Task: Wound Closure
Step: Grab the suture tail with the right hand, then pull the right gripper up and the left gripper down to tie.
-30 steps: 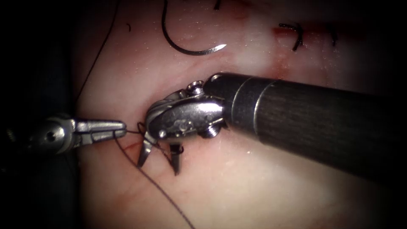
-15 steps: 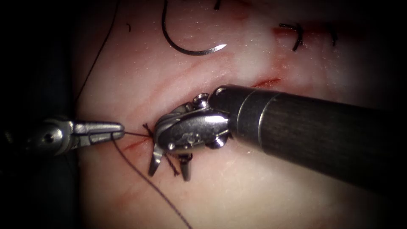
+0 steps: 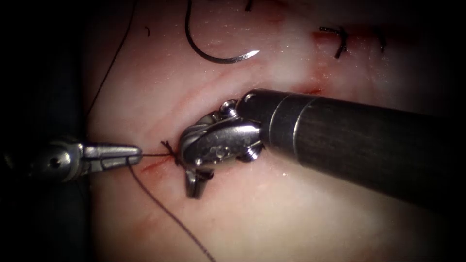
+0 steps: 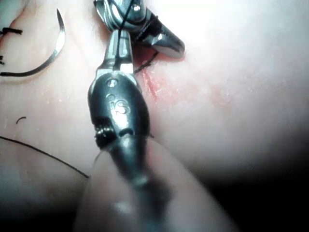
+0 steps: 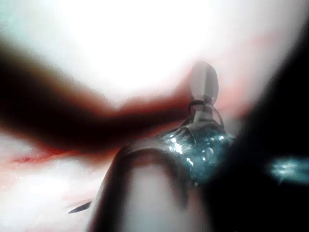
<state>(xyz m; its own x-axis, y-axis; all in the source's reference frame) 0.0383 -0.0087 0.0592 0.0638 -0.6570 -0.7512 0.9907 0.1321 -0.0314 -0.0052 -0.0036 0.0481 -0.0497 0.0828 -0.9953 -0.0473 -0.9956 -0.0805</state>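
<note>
The left tool, entering from nine o'clock, has its jaws closed on the thread, which runs taut to a small knot at the cut in the tissue. The right tool has its jaws pressed together, pointing toward six o'clock just beside the knot, apparently pinching a thread end. The curved needle lies free on the tissue at twelve o'clock, well apart from both tools, while another length of thread trails off toward six o'clock.
</note>
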